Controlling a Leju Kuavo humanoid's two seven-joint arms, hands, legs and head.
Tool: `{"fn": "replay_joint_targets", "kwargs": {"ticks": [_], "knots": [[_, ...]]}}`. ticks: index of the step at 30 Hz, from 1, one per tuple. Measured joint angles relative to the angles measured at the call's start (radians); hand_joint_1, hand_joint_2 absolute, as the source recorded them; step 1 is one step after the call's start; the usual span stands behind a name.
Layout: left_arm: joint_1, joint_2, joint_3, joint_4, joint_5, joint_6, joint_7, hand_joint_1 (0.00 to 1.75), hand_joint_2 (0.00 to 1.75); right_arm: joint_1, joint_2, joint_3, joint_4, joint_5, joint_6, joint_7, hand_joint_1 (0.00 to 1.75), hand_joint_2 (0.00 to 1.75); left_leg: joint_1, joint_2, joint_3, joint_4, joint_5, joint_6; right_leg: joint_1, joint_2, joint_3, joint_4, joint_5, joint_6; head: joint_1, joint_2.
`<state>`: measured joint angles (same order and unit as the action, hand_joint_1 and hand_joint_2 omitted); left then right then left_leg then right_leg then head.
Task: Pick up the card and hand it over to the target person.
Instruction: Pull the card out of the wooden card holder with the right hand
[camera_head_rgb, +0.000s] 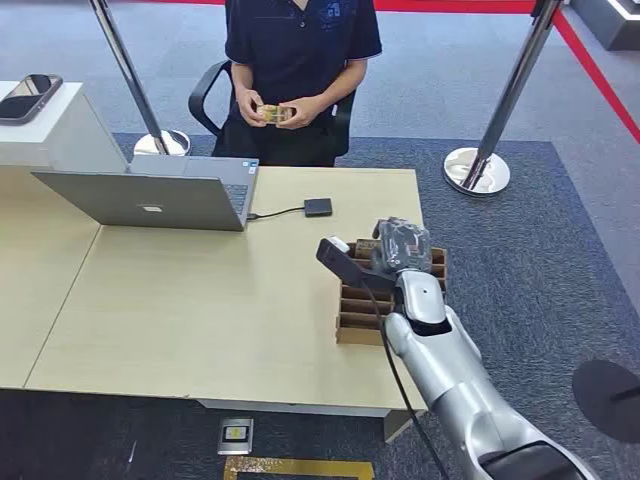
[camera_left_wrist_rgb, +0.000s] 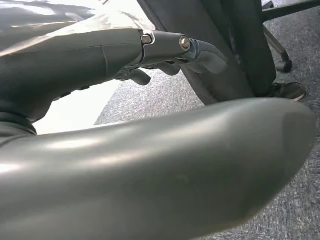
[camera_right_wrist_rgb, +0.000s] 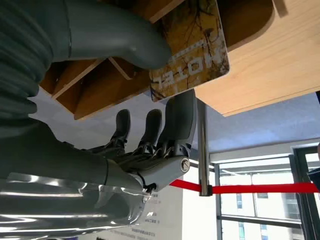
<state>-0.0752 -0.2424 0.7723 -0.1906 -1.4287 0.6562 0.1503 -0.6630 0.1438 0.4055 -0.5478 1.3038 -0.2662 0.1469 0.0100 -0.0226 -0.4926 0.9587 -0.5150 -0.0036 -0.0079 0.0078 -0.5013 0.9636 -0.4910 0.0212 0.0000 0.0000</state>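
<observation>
Over slotted box (camera_head_rgb: 355, 305) | right robot hand (camera_head_rgb: 400, 245) pinches card (camera_right_wrist_rgb: 190, 47) (laptop (camera_head_rgb: 151, 198) beyond) | left unclear

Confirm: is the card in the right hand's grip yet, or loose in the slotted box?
Gripped. The card is pinched between the right hand's thumb and fingers, just above the wooden slotted box.

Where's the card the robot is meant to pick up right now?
The card is pinched in the robot's right hand, just above the slotted wooden box near the right end of the table.
</observation>
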Motion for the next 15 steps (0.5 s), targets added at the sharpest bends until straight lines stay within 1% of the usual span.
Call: {"fn": "replay_joint_targets", "kwargs": {"ticks": [5,10,15], "knots": [[0.0,0.001,0.001,0.0,-0.001,0.0,-0.001,0.0,0.0,-0.003,-0.003,-0.007,-0.008,-0.001,0.001,-0.002,0.93,1.75,0.0,0.0,0.0,0.0,0.0,0.0,0.0,0.0,0.0,0.0,0.0,0.0,0.0,0.0],[0.0,0.006,0.001,-0.001,-0.003,0.001,0.008,0.0,0.0,-0.005,0.001,-0.01,-0.008,-0.002,0.014,-0.01,0.99,1.75,0.0,0.001,0.0,0.0,0.0,0.0,0.0,0.001,-0.001,0.0,0.0,0.0,0.0,0.0],[0.0,0.004,0.006,-0.001,0.0,0.002,0.014,0.0,0.0,-0.011,0.016,-0.011,0.002,0.0,0.014,-0.018,0.98,1.75,0.0,0.002,0.0,0.0,0.0,0.0,0.0,0.001,-0.001,0.0,0.0,0.0,0.0,0.0]]}}
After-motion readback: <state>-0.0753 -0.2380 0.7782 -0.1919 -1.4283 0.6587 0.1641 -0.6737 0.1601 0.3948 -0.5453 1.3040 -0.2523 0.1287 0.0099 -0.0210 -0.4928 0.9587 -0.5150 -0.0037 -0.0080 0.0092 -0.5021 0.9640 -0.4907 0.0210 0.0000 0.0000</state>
